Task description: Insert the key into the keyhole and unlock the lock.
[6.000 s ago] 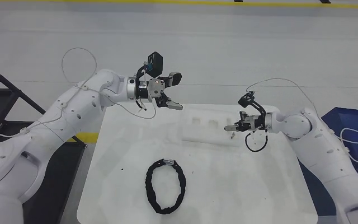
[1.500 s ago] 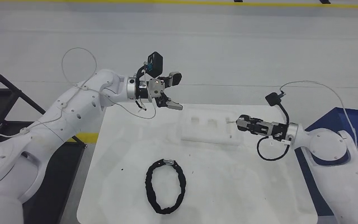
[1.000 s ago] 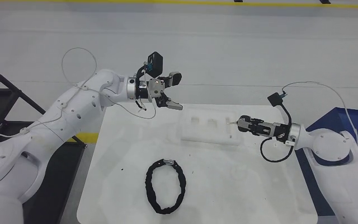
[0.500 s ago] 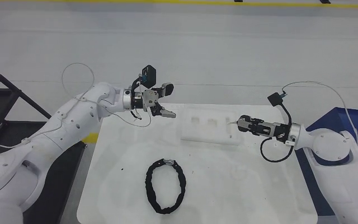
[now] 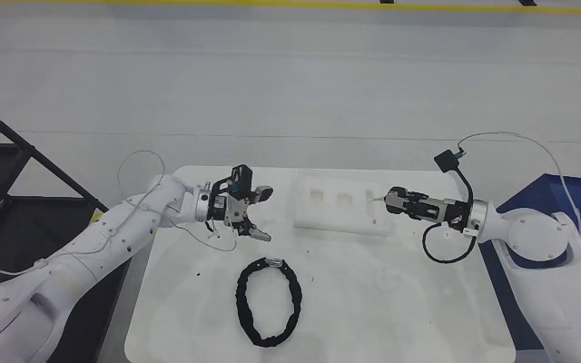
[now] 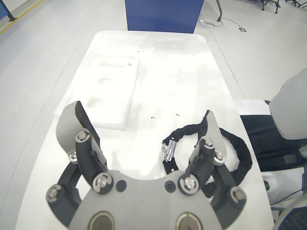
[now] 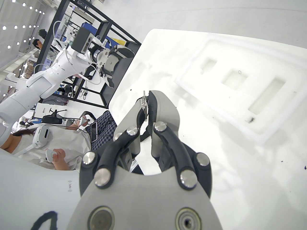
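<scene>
Top view: holds left gripper (image 5: 263, 214) jaws wide over the counter's (image 5: 408, 299) left side, near the chain lock (image 5: 241, 295); pinches the key (image 7: 144, 104) in right gripper (image 5: 388, 199) jaws beside the foam tray (image 5: 340, 216).

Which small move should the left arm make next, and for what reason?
Probably lower the open left gripper onto the silver cylinder of the lock and close: it hovers above the lock, which lies loose on the table, and the right gripper already pinches the key.

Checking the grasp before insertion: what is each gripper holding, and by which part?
Right gripper pinches the key by its wider end, thin tip poking out. Left gripper is open, holding nothing.
</scene>
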Controlling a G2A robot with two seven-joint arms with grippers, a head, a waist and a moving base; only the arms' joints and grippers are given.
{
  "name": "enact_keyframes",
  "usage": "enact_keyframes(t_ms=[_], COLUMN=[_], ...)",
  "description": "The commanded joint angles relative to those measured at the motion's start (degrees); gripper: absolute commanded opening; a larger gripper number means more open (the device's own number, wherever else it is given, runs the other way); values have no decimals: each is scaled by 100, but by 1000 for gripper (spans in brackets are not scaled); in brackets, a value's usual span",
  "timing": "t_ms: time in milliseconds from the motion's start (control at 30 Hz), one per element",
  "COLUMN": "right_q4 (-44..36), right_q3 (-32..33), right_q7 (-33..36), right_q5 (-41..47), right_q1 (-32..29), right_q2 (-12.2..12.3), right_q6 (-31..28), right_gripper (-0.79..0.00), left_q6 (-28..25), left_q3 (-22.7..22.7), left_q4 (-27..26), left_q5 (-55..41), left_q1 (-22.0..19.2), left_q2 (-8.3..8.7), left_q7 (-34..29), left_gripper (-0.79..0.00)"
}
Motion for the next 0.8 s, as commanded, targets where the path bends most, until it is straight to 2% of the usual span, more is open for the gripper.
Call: enact_keyframes(t_ms=[0,200,400,767], right_q4=[0,0,0,0], right_q3=[0,0,0,0], right_q7=[0,0,0,0], right_q5=[0,0,0,0], right_q1=[0,0,0,0], right_q2=[0,0,0,0], right_q6=[0,0,0,0], right_gripper=[-785,-785,-785,-785], left_q6=[2,2,2,2], left_q3=[-3,73,88,88], left_q4=[-14,-105,-79,-79], left_q5=[236,866,1331,1331], left_q1=[98,213,248,248], left_q2=[43,89,5,5], left_q7=[24,-55,-86,-86], left_gripper=[0,0,0,0])
